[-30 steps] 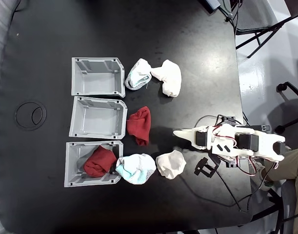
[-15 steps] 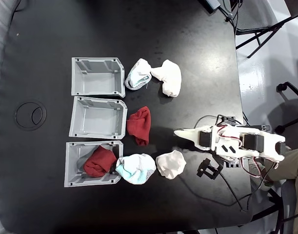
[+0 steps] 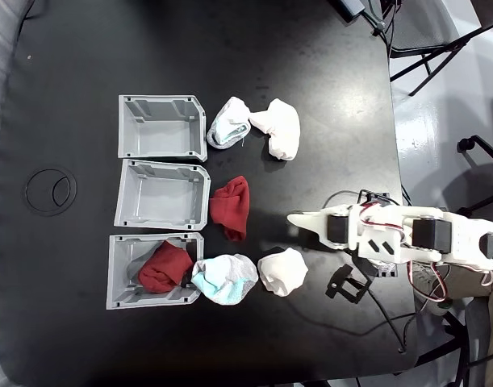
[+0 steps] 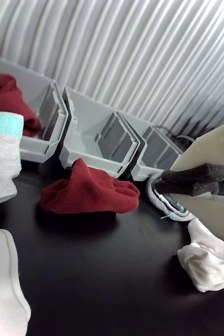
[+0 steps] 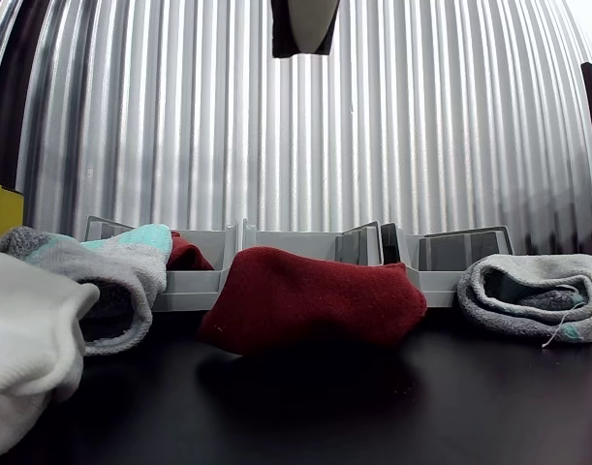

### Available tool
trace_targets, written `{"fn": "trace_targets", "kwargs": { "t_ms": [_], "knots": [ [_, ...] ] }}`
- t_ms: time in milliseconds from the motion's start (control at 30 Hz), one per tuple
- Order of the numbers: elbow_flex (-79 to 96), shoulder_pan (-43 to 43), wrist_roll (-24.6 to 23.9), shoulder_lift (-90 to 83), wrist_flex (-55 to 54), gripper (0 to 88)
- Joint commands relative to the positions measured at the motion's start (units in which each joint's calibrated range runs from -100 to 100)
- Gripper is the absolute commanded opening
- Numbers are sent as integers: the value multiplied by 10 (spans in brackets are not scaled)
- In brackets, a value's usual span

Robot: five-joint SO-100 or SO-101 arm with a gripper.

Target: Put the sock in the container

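Black tabletop (image 3: 327,72) before you: dark red fabric sock (image 3: 230,207) lies beside the middle grey ribbed bin (image 3: 162,195); white-and-teal sock (image 3: 224,279) and white sock (image 3: 282,271) nearby. Your gripper (image 3: 293,219) is clenched, empty.

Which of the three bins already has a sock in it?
The bottom bin in the fixed view: a red sock lies inside it. The middle bin and top bin hold nothing.
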Motion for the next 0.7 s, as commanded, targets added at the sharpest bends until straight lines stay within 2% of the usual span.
{"fn": "trace_targets", "kwargs": {
  "t_ms": [0,200,467,667],
  "knots": [
    [-113,4,-4,119,3,12],
    [-253,2,-4,268,79,13],
    [-320,5,-6,394,79,13],
    [-354,5,-30,461,79,13]
  ]
}}
